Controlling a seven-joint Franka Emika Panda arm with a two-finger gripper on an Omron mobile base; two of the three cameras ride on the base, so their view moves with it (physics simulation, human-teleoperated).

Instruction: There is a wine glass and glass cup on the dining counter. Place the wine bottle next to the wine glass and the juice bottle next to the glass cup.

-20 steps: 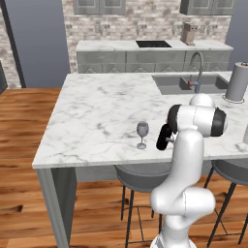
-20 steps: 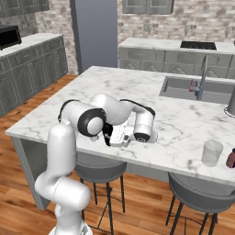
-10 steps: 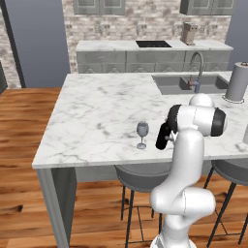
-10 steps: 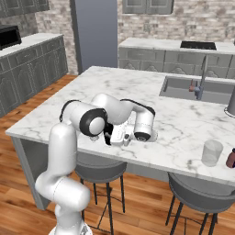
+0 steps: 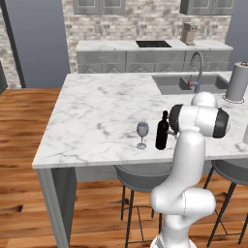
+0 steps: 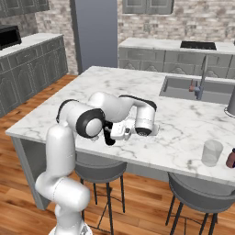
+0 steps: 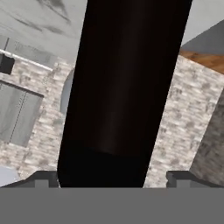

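The wine bottle (image 5: 162, 131) stands upright near the front edge of the surface (image 5: 101, 111), just beside the wine glass (image 5: 142, 134). It reads as stiff, smooth glass: fairly heavy, tall and narrow, so probably slippery and easy to tip, and fragile if knocked into the stemmed glass. The straight lower body looks like the safest place to take hold, not the thin neck. In the hand view the dark body fills the space between the fingertips (image 7: 43, 178), which stand spread, with a gap on one side. The end effector (image 7: 113, 180) sits level with the bottle's body, jaws apart around it, seemingly not pinching.
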